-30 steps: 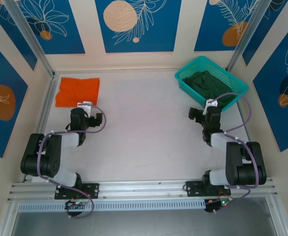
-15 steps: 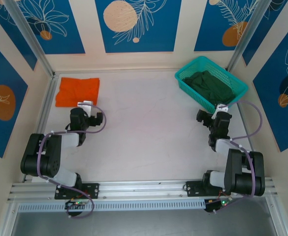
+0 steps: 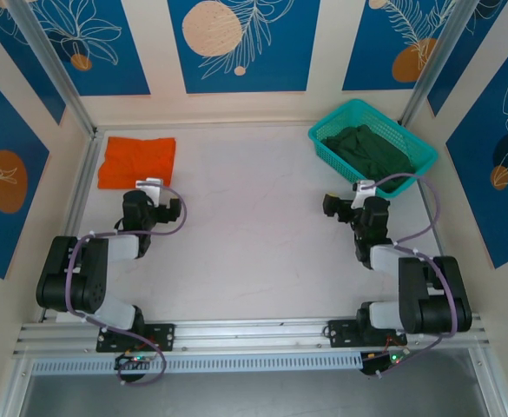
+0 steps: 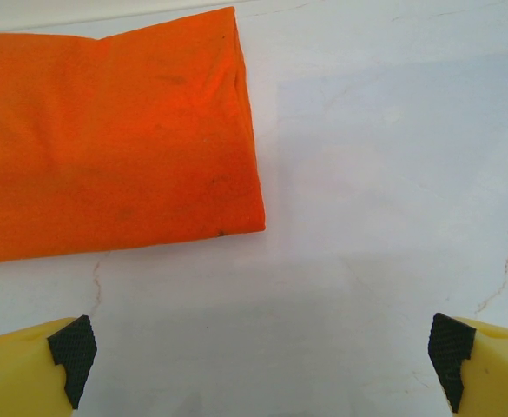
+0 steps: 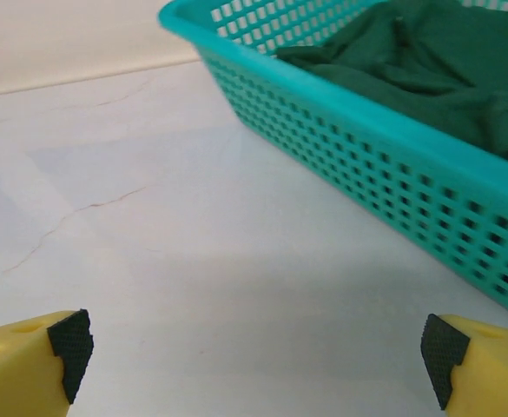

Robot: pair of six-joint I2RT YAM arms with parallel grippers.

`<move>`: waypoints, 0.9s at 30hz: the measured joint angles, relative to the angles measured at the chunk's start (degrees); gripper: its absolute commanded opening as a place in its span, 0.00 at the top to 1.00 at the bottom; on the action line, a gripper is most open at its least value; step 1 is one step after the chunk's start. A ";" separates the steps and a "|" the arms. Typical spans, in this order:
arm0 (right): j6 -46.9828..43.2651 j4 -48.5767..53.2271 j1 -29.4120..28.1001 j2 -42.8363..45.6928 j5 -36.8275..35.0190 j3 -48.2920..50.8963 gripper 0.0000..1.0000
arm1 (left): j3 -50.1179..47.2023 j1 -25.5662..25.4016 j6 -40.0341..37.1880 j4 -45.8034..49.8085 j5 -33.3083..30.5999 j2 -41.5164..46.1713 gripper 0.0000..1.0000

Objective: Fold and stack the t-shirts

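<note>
The table (image 3: 254, 217) is a pale, off-white slab marked with faint hairline cracks, which show as thin brown lines close up. A metal rail (image 3: 78, 187) runs along its left side. In the far left corner an orange t-shirt (image 3: 136, 162) lies flat on the surface, folded into a rough rectangle with its near right corner squared off. In the far right corner stands a teal plastic mesh basket (image 3: 330, 149), turned at an angle to the table's edges.

The top view looks down on the whole table (image 3: 254, 226) from behind. It shares the orange shirt (image 4: 106, 130) with the close, downward left wrist view, and the basket (image 5: 349, 130) with the low right wrist view.
</note>
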State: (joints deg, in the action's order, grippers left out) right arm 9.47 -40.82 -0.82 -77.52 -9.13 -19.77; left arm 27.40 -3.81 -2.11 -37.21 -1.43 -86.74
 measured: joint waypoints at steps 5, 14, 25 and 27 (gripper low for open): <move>-2.12 -5.27 -2.38 -9.16 -3.08 -0.59 0.01 | 0.02 0.02 0.00 -0.07 0.00 0.00 0.00; -2.45 -6.32 -0.81 -10.14 -4.42 -1.95 0.01 | 0.02 0.07 0.00 -0.07 0.22 0.00 0.00; -2.45 -6.29 -0.66 -10.14 -4.35 -1.99 0.01 | 0.02 0.07 0.00 -0.07 0.39 0.00 0.00; -2.45 -6.29 -0.66 -10.14 -4.35 -1.99 0.01 | 0.02 0.07 0.00 -0.07 0.39 -0.02 0.00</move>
State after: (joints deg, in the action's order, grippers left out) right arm 7.03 -47.11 -1.48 -87.66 -13.47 -21.76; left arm 27.42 -3.75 -2.11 -37.28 -1.04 -86.76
